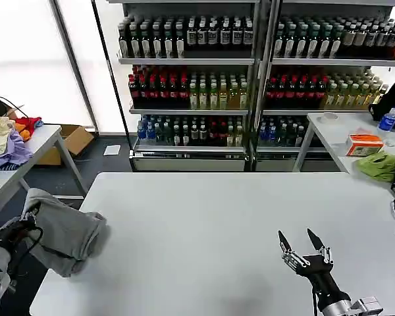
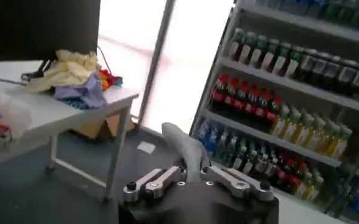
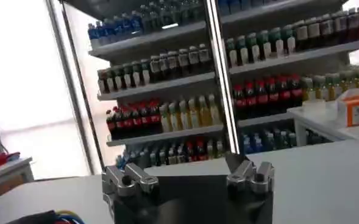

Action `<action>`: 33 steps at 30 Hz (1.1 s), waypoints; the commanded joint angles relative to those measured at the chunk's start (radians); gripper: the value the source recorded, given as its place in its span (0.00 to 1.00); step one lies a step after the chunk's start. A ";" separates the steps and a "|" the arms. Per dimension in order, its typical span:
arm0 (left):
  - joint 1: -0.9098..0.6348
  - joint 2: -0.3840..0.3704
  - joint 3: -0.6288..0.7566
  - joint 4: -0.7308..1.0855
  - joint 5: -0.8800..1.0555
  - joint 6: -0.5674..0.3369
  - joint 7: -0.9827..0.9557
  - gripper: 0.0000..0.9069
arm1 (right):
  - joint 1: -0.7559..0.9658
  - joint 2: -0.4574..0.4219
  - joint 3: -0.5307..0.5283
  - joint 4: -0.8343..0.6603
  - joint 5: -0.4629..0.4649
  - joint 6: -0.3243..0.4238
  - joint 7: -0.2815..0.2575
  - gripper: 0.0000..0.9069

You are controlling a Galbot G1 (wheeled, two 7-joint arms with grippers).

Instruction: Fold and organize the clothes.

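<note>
A bunched light grey shirt [image 1: 69, 237] hangs over the left edge of the white table [image 1: 217, 217]. My left gripper [image 1: 27, 220] is beside that edge, shut on a fold of the shirt. In the left wrist view the grey cloth [image 2: 185, 149] rises from between the closed fingers of the left gripper [image 2: 191, 176]. My right gripper [image 1: 303, 245] stands open above the table's front right, nothing between its fingers. The right wrist view shows the right gripper [image 3: 179, 173] with its fingers wide apart over bare tabletop.
A side table [image 1: 33, 148] at the left carries a heap of coloured cloths [image 1: 6, 141], with a cardboard box [image 1: 72, 141] on the floor behind it. Bottle shelves [image 1: 204, 85] stand behind. A right-hand table [image 1: 336, 135] holds an orange box and a green cloth.
</note>
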 commanded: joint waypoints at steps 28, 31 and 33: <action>-0.318 -0.445 0.907 0.120 0.213 0.010 -0.150 1.00 | 0.095 -0.020 -0.114 -0.043 0.093 -0.295 0.151 1.00; -0.341 -0.460 0.796 0.074 0.182 0.004 -0.098 1.00 | 0.173 -0.057 -0.187 -0.063 0.181 -0.369 0.212 1.00; -0.344 -0.438 0.725 0.003 0.114 -0.005 -0.061 1.00 | 0.266 -0.074 -0.262 -0.101 0.215 -0.402 0.263 1.00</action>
